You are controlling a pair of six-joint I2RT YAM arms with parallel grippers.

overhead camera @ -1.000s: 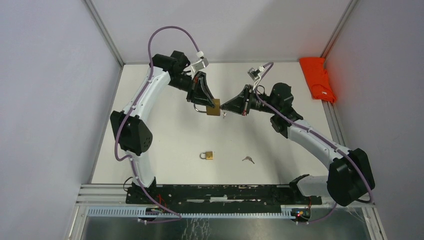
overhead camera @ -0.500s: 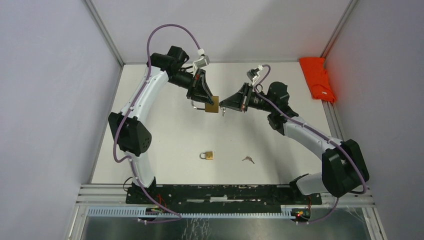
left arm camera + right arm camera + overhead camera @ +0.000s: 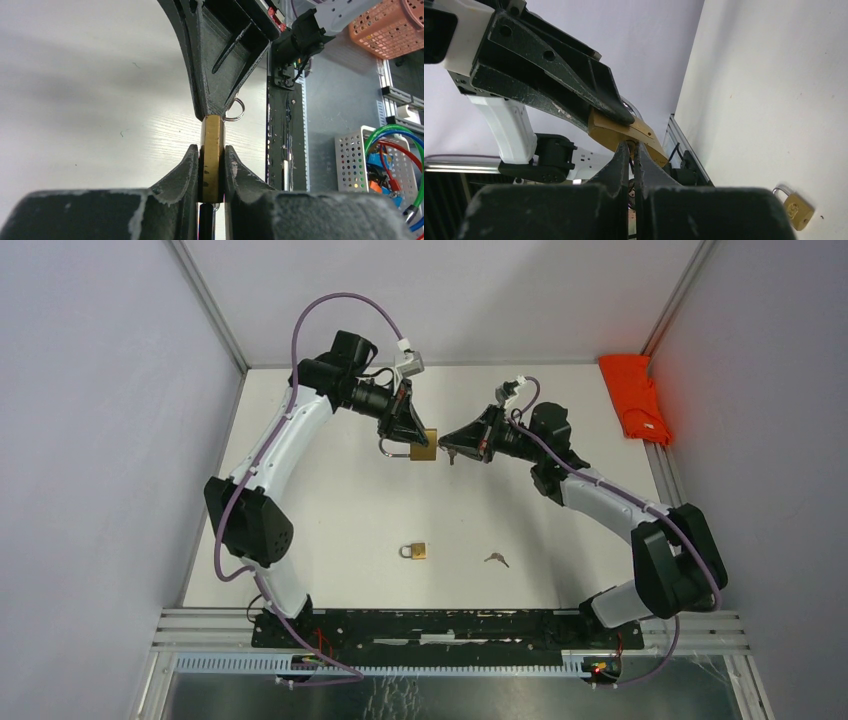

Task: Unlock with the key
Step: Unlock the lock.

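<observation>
Clamping the padlock (image 3: 423, 444), the left gripper (image 3: 412, 435) has shifted farther back over the counter (image 3: 350, 520); the right gripper (image 3: 447, 443), pinched together on the key (image 3: 451, 454), followed it.

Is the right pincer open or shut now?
Shut. The right pincer has its fingers nearly touching, tips at the padlock in the left pincer; a key ring hangs there, so it likely grips a key.

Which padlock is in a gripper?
The padlock clamped in the left gripper, raised off the table; the second padlock lies loose on it, untouched.
</observation>
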